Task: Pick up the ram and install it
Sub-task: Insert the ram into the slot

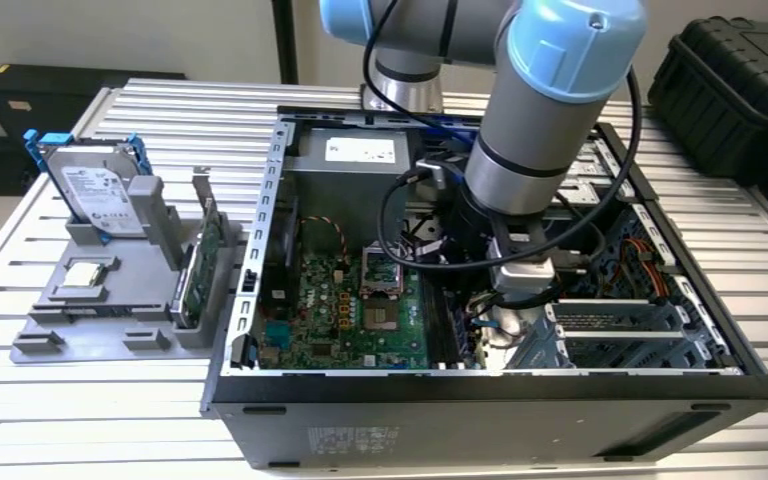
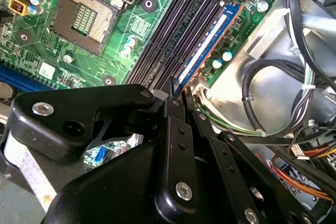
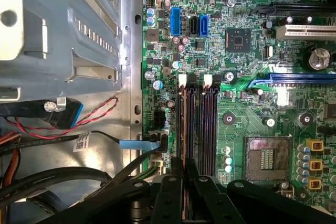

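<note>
Claw (image 2: 173, 95) on ram (image 2: 206, 45) — slot-seated

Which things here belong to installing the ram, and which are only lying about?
Job in hand:
long thin bluish ram stick
black gripper, shut on it
black memory slots

Lying about:
silver hard drive
square silver processor chip
green expansion card

The gripper (image 2: 173, 90) is matt black plastic with bright metal screws. The ram (image 2: 206, 43) shows a glossy blue edge. At its nine o'clock, the motherboard (image 2: 131, 30) is glossy green laminate. The case (image 1: 491, 395) is dull grey metal.
</note>
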`<state>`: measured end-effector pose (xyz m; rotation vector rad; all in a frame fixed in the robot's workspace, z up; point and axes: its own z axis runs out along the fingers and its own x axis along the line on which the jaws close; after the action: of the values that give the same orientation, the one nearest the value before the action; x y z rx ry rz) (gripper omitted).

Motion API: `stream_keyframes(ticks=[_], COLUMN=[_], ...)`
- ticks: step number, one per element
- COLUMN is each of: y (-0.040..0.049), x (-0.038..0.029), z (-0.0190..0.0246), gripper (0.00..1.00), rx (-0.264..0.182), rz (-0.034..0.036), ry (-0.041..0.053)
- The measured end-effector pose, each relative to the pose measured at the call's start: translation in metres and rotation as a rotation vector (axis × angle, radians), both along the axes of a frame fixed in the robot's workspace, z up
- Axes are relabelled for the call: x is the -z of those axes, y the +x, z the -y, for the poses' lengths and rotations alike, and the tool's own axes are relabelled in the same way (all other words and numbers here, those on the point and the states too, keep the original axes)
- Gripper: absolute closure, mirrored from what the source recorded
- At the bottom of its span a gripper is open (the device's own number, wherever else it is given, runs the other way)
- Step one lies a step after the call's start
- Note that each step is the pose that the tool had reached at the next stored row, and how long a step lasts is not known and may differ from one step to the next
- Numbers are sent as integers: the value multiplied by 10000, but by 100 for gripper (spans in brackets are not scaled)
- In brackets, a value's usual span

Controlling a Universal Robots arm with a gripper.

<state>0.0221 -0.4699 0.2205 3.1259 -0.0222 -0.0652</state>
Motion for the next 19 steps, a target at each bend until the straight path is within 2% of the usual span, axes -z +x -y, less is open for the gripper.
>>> stream_keyframes(ticks=[4,19], y=[4,5], x=[38,45], z=[-1,-6], gripper=[100,100], rx=[1,2], rz=[0,-1], ry=[0,-3])
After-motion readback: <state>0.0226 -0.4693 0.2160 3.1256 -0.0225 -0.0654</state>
